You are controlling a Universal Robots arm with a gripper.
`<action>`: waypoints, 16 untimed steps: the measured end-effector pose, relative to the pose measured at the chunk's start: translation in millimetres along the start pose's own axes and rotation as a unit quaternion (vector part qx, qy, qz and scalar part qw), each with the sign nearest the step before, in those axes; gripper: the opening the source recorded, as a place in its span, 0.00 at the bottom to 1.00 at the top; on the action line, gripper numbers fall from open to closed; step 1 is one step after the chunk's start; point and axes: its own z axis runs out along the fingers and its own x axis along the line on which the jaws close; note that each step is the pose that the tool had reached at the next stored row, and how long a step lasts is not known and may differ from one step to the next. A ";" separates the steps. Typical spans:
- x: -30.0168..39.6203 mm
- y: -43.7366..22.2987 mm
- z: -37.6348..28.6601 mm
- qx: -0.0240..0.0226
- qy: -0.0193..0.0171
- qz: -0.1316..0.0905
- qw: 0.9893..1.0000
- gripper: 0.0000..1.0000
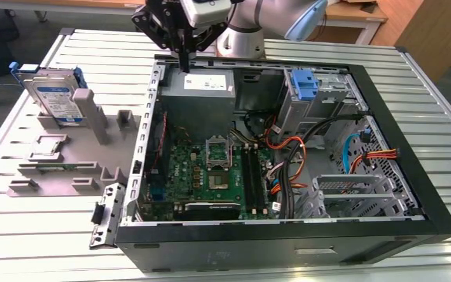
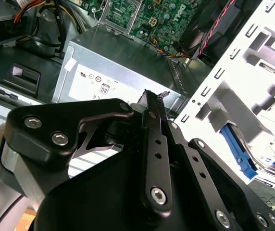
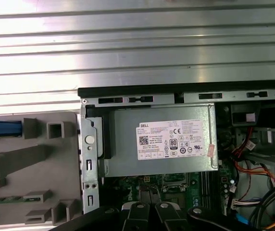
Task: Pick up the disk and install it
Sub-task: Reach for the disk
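Note:
The disk (image 1: pixel 57 98), a silver drive with a white-and-blue label in a blue bracket, leans upright in a grey holder (image 1: pixel 61 158) at the exterior view's left, outside the computer case. Its blue bracket edge (image 3: pixel 3 129) shows in the first wrist view, and the disk (image 2: pixel 267 166) lies past the case wall in the second wrist view. My gripper (image 1: pixel 185 66) hangs over the case's back edge, just above the grey power supply (image 1: pixel 198 85), well to the right of the disk. Its fingers (image 2: pixel 153 103) are pressed together with nothing between them.
The open computer case (image 1: pixel 413 135) lies on a ribbed metal table (image 1: pixel 92 47). Inside are the motherboard (image 1: pixel 209 176), orange and black cables (image 1: pixel 296 153), a blue latch piece on a metal cage (image 1: pixel 305 88) and an empty drive cage (image 1: pixel 351 188).

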 end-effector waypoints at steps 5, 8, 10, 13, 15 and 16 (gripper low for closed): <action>0.9 -0.1 0.2 0.000 0.000 0.000 1.000 0.10; 1.5 -0.1 0.3 0.000 0.000 0.000 1.000 0.10; 1.9 -0.2 0.3 0.000 0.000 0.000 1.000 0.10; 5.1 -0.4 0.9 0.000 0.000 0.000 1.000 0.10; 5.4 -0.5 0.9 0.000 0.000 0.000 1.000 0.10; 5.6 -0.5 0.9 0.000 0.000 0.000 1.000 0.10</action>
